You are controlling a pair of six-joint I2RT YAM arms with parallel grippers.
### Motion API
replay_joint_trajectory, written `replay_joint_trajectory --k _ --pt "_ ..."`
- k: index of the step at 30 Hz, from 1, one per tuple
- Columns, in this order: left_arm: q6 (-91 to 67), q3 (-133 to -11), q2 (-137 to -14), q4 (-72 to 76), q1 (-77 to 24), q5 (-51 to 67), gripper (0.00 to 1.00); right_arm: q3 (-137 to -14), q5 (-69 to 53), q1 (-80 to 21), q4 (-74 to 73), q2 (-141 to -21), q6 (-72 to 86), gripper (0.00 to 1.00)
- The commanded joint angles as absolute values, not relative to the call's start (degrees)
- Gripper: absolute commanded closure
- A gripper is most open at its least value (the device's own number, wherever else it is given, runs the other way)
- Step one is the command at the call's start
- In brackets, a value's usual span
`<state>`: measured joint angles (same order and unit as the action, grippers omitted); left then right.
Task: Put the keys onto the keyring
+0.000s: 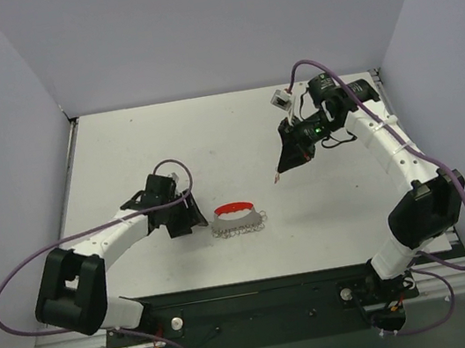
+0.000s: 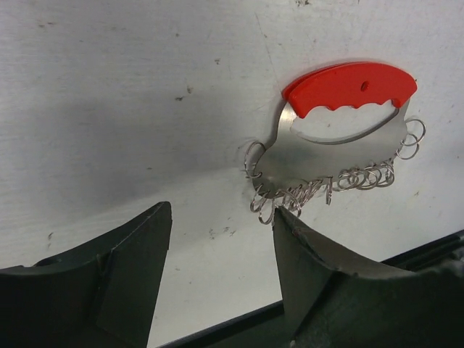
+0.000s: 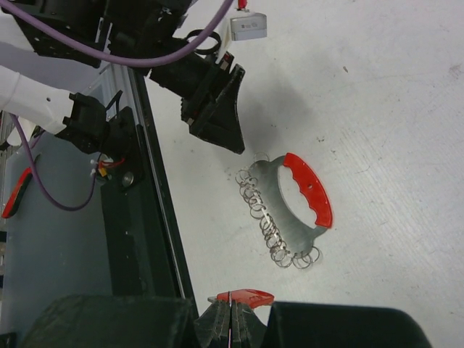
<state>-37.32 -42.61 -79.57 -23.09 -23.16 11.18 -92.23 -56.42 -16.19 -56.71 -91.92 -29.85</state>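
In the top view, the keyring (image 1: 233, 206) is seen lying flat on the white table (image 1: 164, 141), a little left of centre. Small wire rings are spread as a lacy silver row along its near side. The left gripper (image 1: 197, 218) is held just beside their left end. The right gripper (image 1: 279, 175) is found well apart from them, farther back and to the right, its fingers pressed together into a point.

In the left wrist view, the left gripper's two dark fingers (image 2: 116, 275) are shown spread apart, with bare table (image 2: 109, 72) and a few wire loops between them. The keyring's handle, a red band with a wavy inner edge, is fixed over a flat silver plate (image 2: 319, 156). Small wire loops are hung along the plate's lower edge. Whether the right-hand fingertip touches them cannot be told.

In the right wrist view, the right gripper (image 3: 230, 315) is seen closed at the bottom edge. Something thin is pinched there. The keyring (image 3: 310, 192) is laid farther out, with the left gripper (image 3: 223, 130) near the plate's end.
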Motion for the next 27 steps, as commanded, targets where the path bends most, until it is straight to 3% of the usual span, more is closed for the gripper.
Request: replay_joint_trajectory --k 1,6,13,14,17,23,26,27 --pt "-38.8 -43.4 -84.9 -14.4 -22.3 20.7 0.34 -91.5 -58.9 -16.4 -58.2 -91.6 -31.0 1.00" --pt "-38.2 -45.8 -89.7 -14.6 -22.2 20.9 0.38 -91.1 -58.7 -16.5 -58.1 -91.6 -31.2 1.00" --pt "-38.8 -46.6 -93.7 -11.9 -22.1 21.4 0.60 -91.2 -58.4 -16.5 -58.1 -91.5 -31.4 1.00" --pt "-38.8 -46.9 -94.0 -11.7 -22.1 22.0 0.66 -91.2 -58.4 -16.5 -58.1 -91.5 -31.5 1.00" --pt "-38.7 -47.3 -95.2 -11.3 -22.1 22.0 0.72 -91.1 -58.4 -16.4 -58.2 -91.5 -31.6 1.00" --pt "-38.0 -47.6 -96.5 -11.2 -22.1 20.0 0.73 -91.1 -58.5 -16.5 -58.2 -91.4 -31.6 1.00" --pt "-37.7 -47.6 -97.2 -11.0 -22.1 20.0 0.86 -91.1 -58.4 -16.4 -58.2 -91.4 -31.6 1.00" --pt "-37.7 -47.7 -97.2 -10.7 -22.1 19.9 1.00 -91.2 -58.4 -16.4 -58.2 -91.4 -31.6 1.00"
